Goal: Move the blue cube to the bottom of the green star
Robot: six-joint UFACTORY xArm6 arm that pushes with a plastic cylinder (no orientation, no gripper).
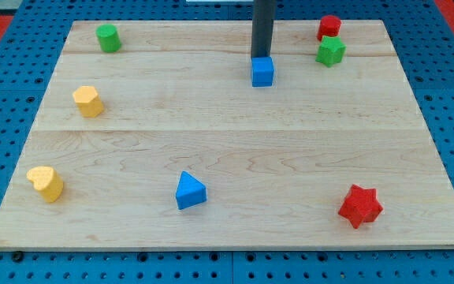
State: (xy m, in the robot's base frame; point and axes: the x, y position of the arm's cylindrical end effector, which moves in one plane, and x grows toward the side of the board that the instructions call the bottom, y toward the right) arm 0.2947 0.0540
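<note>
The blue cube (262,72) sits on the wooden board near the view's top, right of centre. My tip (260,57) is just behind the cube, touching or nearly touching its top edge. The green star (330,51) lies to the right of the cube, slightly higher in the view, a short gap away. A red block (329,27) sits right above the green star, almost touching it.
A green cylinder (108,38) is at the top left. Two yellow blocks (88,101) (46,183) lie along the left side. A blue triangle (189,191) is at the bottom centre. A red star (360,206) is at the bottom right. The board's edge (227,246) runs along the bottom.
</note>
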